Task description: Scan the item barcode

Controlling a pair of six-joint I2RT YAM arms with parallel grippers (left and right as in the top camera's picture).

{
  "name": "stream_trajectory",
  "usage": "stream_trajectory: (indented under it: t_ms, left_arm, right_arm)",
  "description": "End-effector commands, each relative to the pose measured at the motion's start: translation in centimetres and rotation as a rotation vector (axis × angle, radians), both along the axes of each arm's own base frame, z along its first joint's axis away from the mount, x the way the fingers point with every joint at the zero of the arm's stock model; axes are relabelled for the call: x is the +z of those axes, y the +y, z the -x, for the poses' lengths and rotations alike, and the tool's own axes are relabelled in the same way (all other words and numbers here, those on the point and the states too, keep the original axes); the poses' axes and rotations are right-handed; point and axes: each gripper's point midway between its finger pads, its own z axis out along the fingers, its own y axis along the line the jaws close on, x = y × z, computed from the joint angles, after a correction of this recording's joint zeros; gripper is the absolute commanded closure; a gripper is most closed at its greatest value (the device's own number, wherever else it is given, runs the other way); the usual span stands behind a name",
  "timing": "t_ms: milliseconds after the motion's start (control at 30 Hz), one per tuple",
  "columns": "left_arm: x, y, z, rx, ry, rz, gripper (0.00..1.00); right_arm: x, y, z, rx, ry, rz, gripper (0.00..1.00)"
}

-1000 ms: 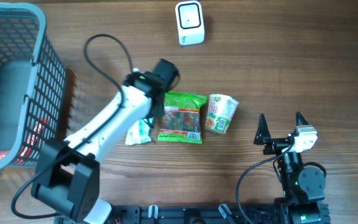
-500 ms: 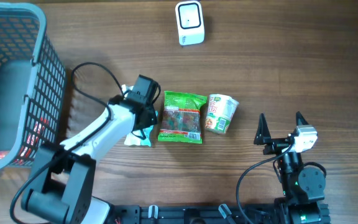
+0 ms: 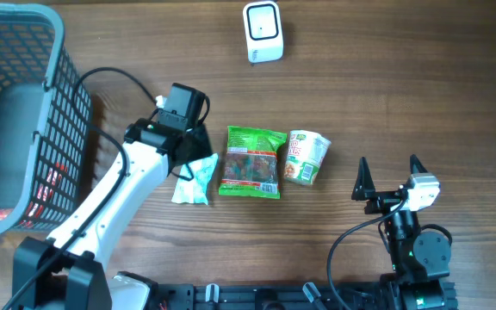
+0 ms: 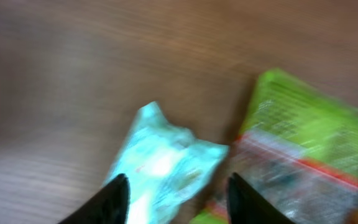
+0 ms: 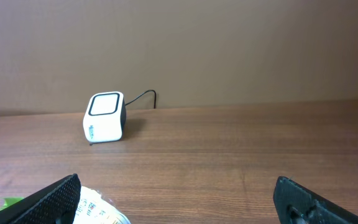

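Observation:
A white barcode scanner stands at the back of the table, also seen as a white scanner from the right wrist. Three items lie in a row: a pale blue packet, a green snack bag and a noodle cup on its side. My left gripper hovers over the packet's upper end. In the left wrist view, blurred by motion, the left gripper has its jaws apart with the packet below them and the green bag to the right. My right gripper is open and empty, right of the cup.
A grey mesh basket fills the left side, with a red-and-white pack low inside it. The scanner's cable runs off behind it. The right gripper faces the scanner, with the cup at its lower left.
The left arm swung left, from the green bag's left edge to above the pale packet, and its jaws went from shut to apart. The right arm stayed still.

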Motion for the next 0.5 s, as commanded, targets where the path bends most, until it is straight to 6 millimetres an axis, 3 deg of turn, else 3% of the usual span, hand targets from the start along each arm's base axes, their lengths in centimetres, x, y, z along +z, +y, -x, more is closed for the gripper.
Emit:
stream_trajectory:
  t_ms: [0, 33, 67, 233, 467]
  left_arm:
    - [-1.9, 3.8, 1.7, 0.046, 0.080, -0.190, 0.82]
    - [-2.6, 4.0, 2.3, 0.045, 0.105, -0.202, 0.93]
    - [-3.3, 4.2, 2.7, 0.044, 0.126, -0.210, 0.96]
    - [-7.0, 5.2, 5.1, 0.067, 0.235, -0.255, 0.94]
    - [-8.3, 0.9, 4.3, 0.030, 0.243, -0.028, 0.94]
  right_arm:
    - [0.1, 0.1, 0.0, 0.008, -0.006, 0.003, 0.00]
    - [0.1, 0.1, 0.0, 0.008, -0.006, 0.003, 0.00]
    - [0.1, 0.1, 0.0, 0.008, -0.007, 0.003, 0.00]
    - [0.1, 0.1, 0.0, 0.008, -0.006, 0.003, 0.00]
    - [0.1, 0.1, 0.0, 0.008, -0.006, 0.003, 0.00]
